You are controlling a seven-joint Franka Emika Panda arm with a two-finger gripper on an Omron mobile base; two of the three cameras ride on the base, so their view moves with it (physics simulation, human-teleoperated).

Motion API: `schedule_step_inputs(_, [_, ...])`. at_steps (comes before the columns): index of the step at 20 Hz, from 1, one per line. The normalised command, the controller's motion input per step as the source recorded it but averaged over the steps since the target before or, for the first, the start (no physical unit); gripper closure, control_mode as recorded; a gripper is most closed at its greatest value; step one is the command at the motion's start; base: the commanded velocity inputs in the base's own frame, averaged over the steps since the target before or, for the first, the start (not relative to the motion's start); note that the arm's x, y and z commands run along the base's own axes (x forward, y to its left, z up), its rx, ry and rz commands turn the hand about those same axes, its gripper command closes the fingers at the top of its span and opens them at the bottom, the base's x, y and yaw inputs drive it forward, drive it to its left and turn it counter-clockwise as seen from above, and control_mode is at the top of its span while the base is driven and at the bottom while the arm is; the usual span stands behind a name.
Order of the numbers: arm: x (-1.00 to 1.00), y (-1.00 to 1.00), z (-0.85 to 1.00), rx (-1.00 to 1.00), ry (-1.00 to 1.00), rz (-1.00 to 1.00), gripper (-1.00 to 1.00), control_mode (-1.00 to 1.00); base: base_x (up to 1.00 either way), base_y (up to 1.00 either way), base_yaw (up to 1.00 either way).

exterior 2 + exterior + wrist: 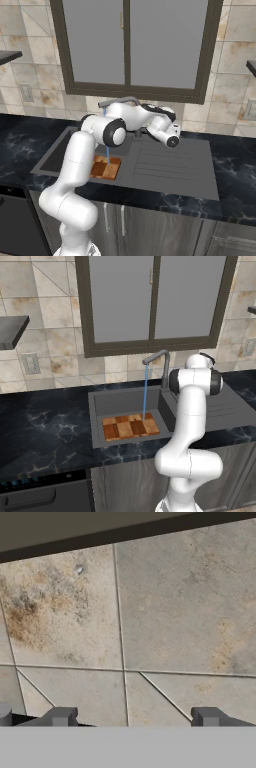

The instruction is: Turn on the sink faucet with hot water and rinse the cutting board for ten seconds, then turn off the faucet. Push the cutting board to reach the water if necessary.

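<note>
At the far left of the left base view, the black marbled counter (45,431) is seen, with the sink (100,406) recessed into it just right of the frame's centre-left. The cutting board (125,427) is laid flat on the basin floor, toward the front of the basin, so that its right portion is reached by the water (145,391), which is dropped as a thin blue line from the spout of the sink faucet (162,363). The rinse is therefore judged to be under way, with no push of the board apparently needed.

Further right, in the foreground, the white arm is folded; in the right base view its wrist is seen above the ribbed drainboard (170,165), probably kept near the handle for the shut-off. In the hand view, the tool (134,717) is pointed at the wall tiles (175,612), its fingertips (60,716) are spread wide, and nothing is held between them.
</note>
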Motion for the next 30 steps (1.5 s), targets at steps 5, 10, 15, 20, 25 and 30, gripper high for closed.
schedule_step_inputs(5, [0.07, 0.08, 0.0, 0.0, 0.0, 0.0, -1.0, -1.0, 0.0, 0.0, 0.0])
schedule_step_inputs(10, [0.13, 0.05, 0.0, 0.0, 0.0, 0.0, -1.0, -1.0, 0.0, 0.0, 0.0])
schedule_step_inputs(15, [0.09, 0.15, 0.0, 0.0, 0.0, 0.0, -1.0, -1.0, 0.0, 0.0, 0.0])
schedule_step_inputs(20, [0.03, 0.24, 0.0, 0.0, 0.0, 0.0, -1.0, -1.0, 0.0, 0.0, 0.0])
schedule_step_inputs(25, [0.0, 0.23, 0.0, 0.0, 0.0, 0.0, -1.0, -1.0, 0.0, 0.0, 0.0])
schedule_step_inputs(30, [0.02, 0.21, 0.0, 0.0, 0.0, 0.0, -1.0, -1.0, 0.0, 0.0, 0.0])
